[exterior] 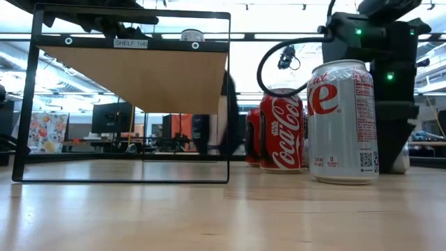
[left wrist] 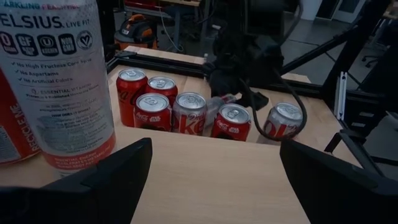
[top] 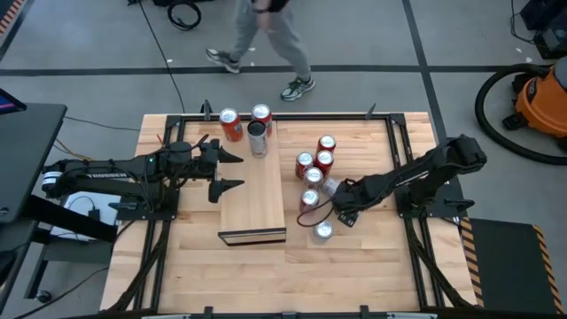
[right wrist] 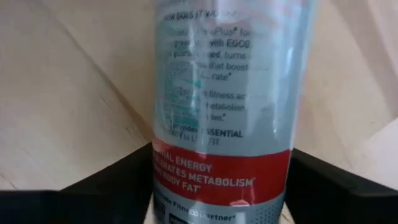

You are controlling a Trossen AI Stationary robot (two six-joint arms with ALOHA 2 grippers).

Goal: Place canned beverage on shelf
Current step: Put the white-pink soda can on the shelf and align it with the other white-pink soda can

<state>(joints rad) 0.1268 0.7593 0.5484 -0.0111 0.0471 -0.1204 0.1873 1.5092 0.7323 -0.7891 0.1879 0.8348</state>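
Note:
The shelf [top: 252, 190] is a long pale wood board in the table's middle. A tall silver can [top: 257, 139] and two red cans [top: 230, 124] stand on its far end. Several red and silver cans [top: 314, 164] stand on the table right of it. My right gripper [top: 335, 197] points down among them, shut on a silver can with a red band [right wrist: 221, 93] that lies on its side on the tabletop. My left gripper [top: 226, 168] is open, level above the shelf's left edge, holding nothing. My right gripper pinches the lying silver can by its two long sides, at the red band [right wrist: 221, 171] near one end, one finger on each side. The fingers [right wrist: 118, 180] come from above, pointing down, and lie across the can. The can rests on the tabletop.
A diet cola can [exterior: 341, 122] and a red cola can [exterior: 282, 132] stand near the table's front, beside the shelf's black frame [exterior: 132, 97]. A person [top: 266, 44] walks past beyond the table's far edge. An orange vacuum [top: 540, 97] stands at the far right.

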